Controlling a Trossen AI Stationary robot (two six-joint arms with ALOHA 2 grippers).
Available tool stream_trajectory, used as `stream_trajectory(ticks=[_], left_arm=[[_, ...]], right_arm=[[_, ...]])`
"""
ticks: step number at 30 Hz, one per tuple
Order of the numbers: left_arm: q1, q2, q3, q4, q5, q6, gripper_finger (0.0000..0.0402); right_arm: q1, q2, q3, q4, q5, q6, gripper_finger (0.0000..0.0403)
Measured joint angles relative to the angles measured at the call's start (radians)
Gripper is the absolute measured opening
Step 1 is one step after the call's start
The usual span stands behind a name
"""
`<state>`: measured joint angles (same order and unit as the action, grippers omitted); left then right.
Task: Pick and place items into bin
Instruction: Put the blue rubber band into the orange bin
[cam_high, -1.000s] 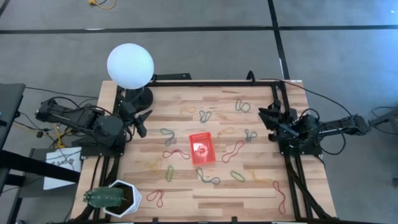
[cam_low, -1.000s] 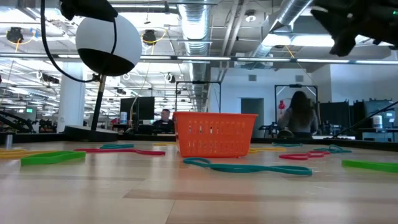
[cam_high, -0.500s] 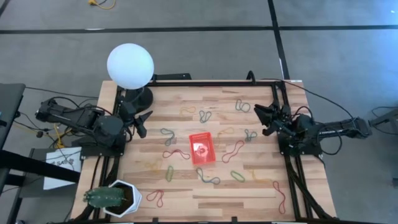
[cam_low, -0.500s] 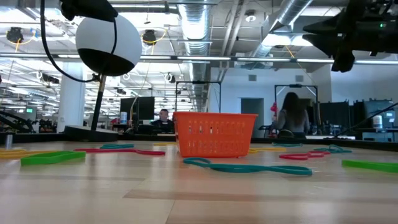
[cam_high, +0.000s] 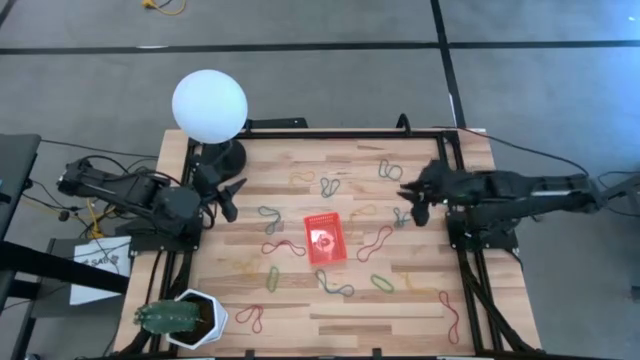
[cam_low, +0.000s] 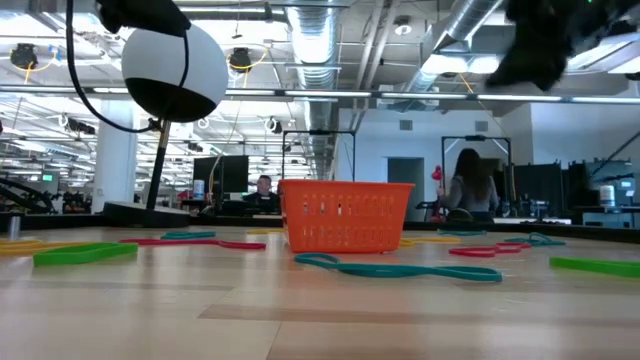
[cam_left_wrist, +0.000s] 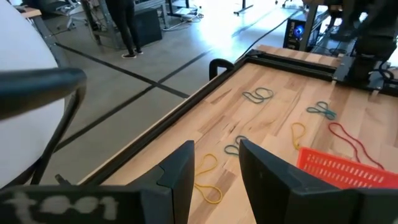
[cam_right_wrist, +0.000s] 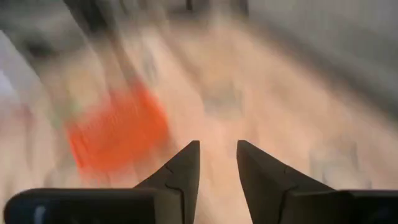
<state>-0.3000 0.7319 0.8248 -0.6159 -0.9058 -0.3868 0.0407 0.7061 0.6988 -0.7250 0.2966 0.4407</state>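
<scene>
In the last second the right gripper (cam_high: 409, 199) has swung out from the table's right edge over the boards, fingers apart and empty, a grey-green band (cam_high: 402, 217) just below its tips. The bin (cam_high: 326, 238) sits well off toward the table's middle. Likely its first reach; the left gripper (cam_high: 229, 196) waits, fingers apart

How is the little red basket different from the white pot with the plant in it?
The small red rectangular plastic basket has mesh-like sides full of holes; the white hexagonal plant pot has solid walls. The basket sits near the middle of the wooden table, while the pot stands at a corner on the left arm's side. The basket looks smaller than the pot, which holds a green plant. Both sit open-topped on the table, away from both arms.
</scene>
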Motion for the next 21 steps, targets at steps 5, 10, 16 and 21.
stream_trajectory(ticks=[5,10,16,21], left_arm=[[0.0,0.034,0.0,0.0,-0.008,0.027,0.0119],[0.0,0.079,0.0,-0.001,-0.011,0.027,0.0119],[0.0,0.121,0.0,0.0,-0.023,0.006,0.0119],[0.0,0.14,0.0,0.0,-0.003,0.0,0.0119]], right_arm=[[0.021,0.186,0.03,-0.22,-0.019,0.179,0.0102],[0.024,0.361,-0.01,-0.175,-0.069,0.19,0.0102],[0.012,0.545,-0.015,-0.125,-0.141,0.26,0.0102],[-0.012,0.648,-0.015,-0.102,-0.142,0.259,0.0102]])
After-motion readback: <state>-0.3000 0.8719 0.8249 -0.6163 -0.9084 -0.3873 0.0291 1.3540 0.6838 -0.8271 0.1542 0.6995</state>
